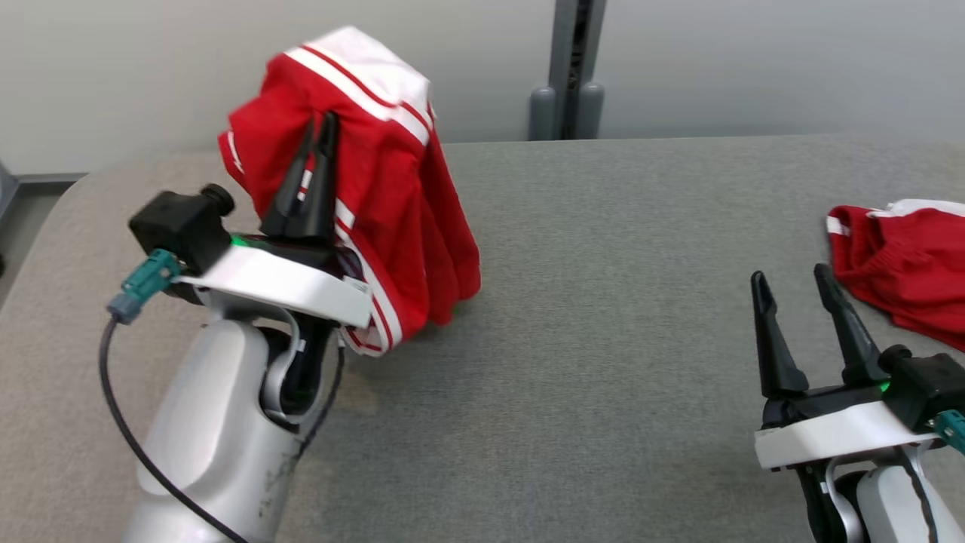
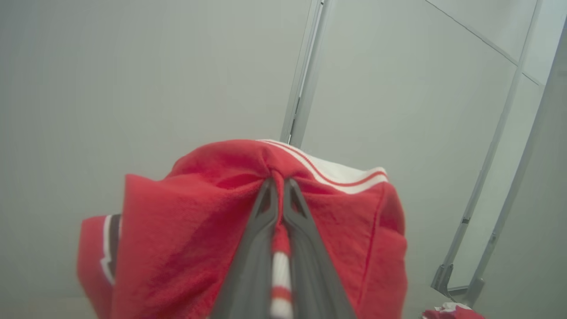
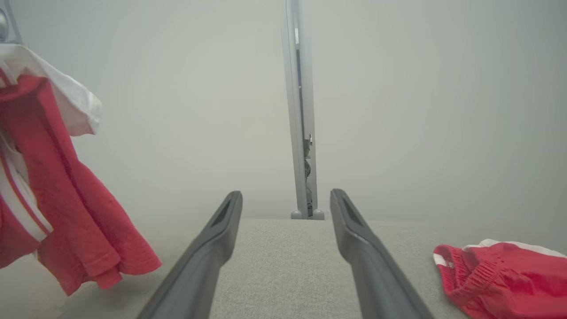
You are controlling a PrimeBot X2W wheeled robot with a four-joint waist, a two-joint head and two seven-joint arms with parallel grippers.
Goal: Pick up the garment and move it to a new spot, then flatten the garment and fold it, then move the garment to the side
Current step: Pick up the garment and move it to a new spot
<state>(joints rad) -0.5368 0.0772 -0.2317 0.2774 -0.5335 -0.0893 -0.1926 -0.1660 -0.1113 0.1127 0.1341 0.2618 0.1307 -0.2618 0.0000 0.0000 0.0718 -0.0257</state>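
Observation:
A red garment (image 1: 384,188) with white stripes and a white band hangs bunched off the table, draped over my left gripper (image 1: 320,124), whose fingers are shut on a fold of it. In the left wrist view the garment (image 2: 190,230) wraps round both fingertips (image 2: 278,185). Its lower hem (image 3: 88,261) dangles just above the grey table at the left of the right wrist view. My right gripper (image 1: 791,280) stands open and empty at the lower right, fingers up, over bare table (image 3: 283,248).
A second red and white garment (image 1: 905,260) lies crumpled at the table's right edge, close to my right gripper, also seen as a red heap (image 3: 500,274). A grey post (image 1: 567,68) stands behind the padded grey table (image 1: 603,317). A pale wall runs behind.

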